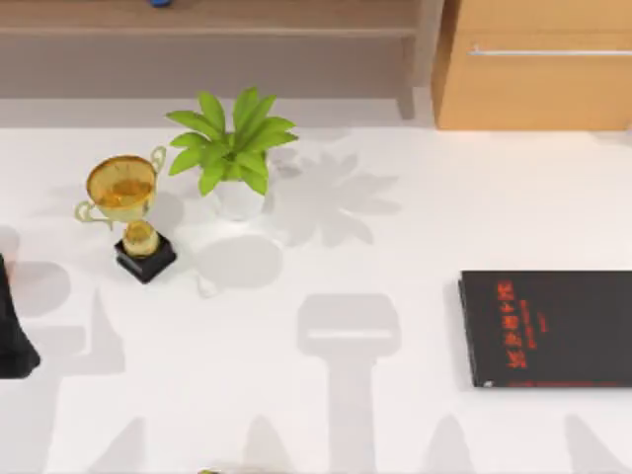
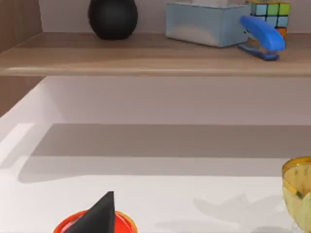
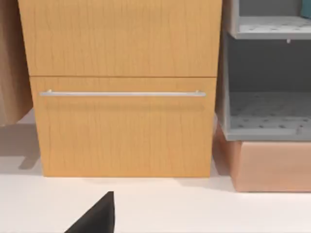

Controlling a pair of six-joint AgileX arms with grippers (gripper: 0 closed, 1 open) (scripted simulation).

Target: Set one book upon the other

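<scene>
The other book (image 1: 549,328), flat and black with red lettering, lies on the white table (image 1: 375,227) at the right side and runs past the top view's right edge. The one book is out of view. My left arm (image 1: 12,331) sits at the table's left edge, far from the black book. A dark part of my left gripper (image 2: 99,216) juts into the left wrist view above a red disc (image 2: 68,224). The right wrist view has a dark part of my right gripper (image 3: 99,216) over bare table, facing a wooden drawer front (image 3: 121,126).
A gold trophy (image 1: 128,207) on a black base and a potted green plant (image 1: 235,153) stand at the back left. A wooden shelf (image 2: 155,53) carries a black ball (image 2: 112,17), a blue box, a blue stapler (image 2: 261,36) and a colour cube. A wooden cabinet (image 1: 533,64) stands at the back right.
</scene>
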